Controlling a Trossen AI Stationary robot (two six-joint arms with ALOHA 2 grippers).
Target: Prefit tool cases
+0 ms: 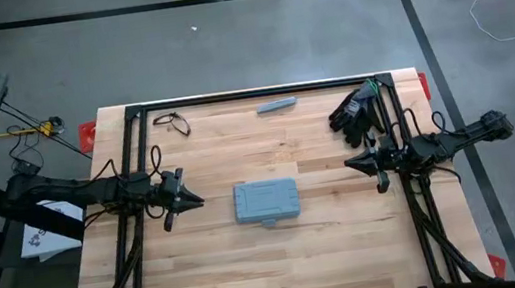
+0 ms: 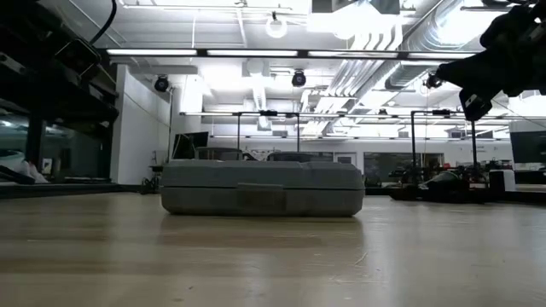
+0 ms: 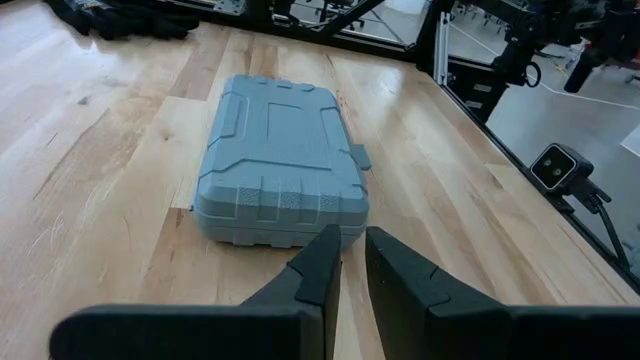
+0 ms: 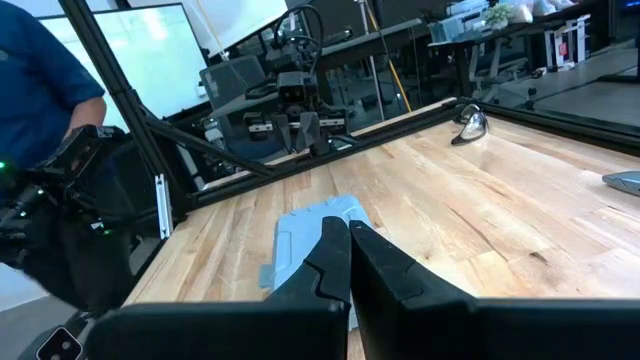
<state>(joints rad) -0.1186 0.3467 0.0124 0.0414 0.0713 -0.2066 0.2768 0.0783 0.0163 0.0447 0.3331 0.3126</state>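
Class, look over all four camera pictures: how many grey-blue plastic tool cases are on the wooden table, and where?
1. The grey-blue rectangular plastic tool case lies shut and flat near the middle of the wooden table, between the two arms. No second case shows in any view.

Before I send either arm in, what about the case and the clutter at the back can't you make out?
- Tool case interior: the lid is closed in every view.
- Latch state: the tab is too small to judge.
- Small dark item at the back: too small in the high view to identify.
- Case in the right wrist view: partly hidden behind the right gripper's fingers.
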